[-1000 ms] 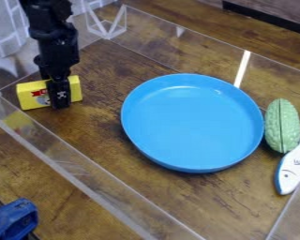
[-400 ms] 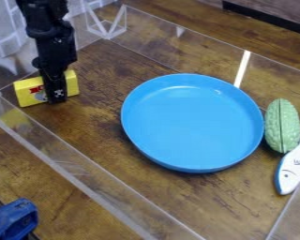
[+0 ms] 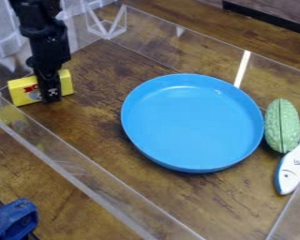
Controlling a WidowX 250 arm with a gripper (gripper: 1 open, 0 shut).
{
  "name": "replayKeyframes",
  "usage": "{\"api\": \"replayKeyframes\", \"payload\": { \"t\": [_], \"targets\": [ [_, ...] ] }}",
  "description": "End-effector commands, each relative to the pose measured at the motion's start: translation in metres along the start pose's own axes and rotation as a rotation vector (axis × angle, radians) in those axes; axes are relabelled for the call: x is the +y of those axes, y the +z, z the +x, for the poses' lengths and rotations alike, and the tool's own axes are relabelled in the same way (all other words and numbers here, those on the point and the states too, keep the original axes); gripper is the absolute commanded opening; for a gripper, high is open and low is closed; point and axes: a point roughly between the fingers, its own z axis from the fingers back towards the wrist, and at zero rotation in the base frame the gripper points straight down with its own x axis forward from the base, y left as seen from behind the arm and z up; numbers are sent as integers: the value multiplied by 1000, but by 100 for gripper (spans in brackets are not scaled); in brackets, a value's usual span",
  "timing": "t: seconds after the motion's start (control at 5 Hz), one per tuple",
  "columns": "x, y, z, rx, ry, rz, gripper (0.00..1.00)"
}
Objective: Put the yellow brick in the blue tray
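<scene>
"Wooden counter (image 3: 109,145) under everything, with a clear strip (image 3: 83,172) slanting across it. What's nearest us?"

"Down at seven o'clock, a dark blue object (image 3: 12,220), only partly in view. Farther in, at four o'clock, there's a blue-and-white item (image 3: 292,167) lying by the edge."

"And the blue tray (image 3: 193,122)?"

"Just right of the middle, wide and shallow, with nothing in it. Past its rim at three o'clock sits the green oval object (image 3: 281,126), outside the tray."

"So where's the yellow brick (image 3: 23,92)?"

"Farther off, at ten o'clock, well apart from the tray. It has slid a little toward nine o'clock over the last second, and the dark fingers (image 3: 49,92) have shifted along with it."

"Holding it, then?"

"I'd say so. They look closed on the brick, because the two moved together. Whether it's off the surface, I can't tell from here."

"Does that shift help us?"

"It suggests the grip has taken, which is the useful part. But the drift is away from the tray. Next I'd want a clean lift, then a carry toward four o'clock, high enough to pass over the rim."

"Any worry?"

"The brick is close to the clear strip. It could catch there and twist, if the lift is too low."
</scene>
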Motion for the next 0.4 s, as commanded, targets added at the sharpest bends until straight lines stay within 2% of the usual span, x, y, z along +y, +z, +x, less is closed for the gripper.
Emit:
{"api": "replayKeyframes", "payload": {
  "t": [0.0, 0.2],
  "targets": [
    [3, 21, 5, -9, 11, 34, 0],
    [2, 29, 9, -4, 7, 41, 0]
  ]
}}
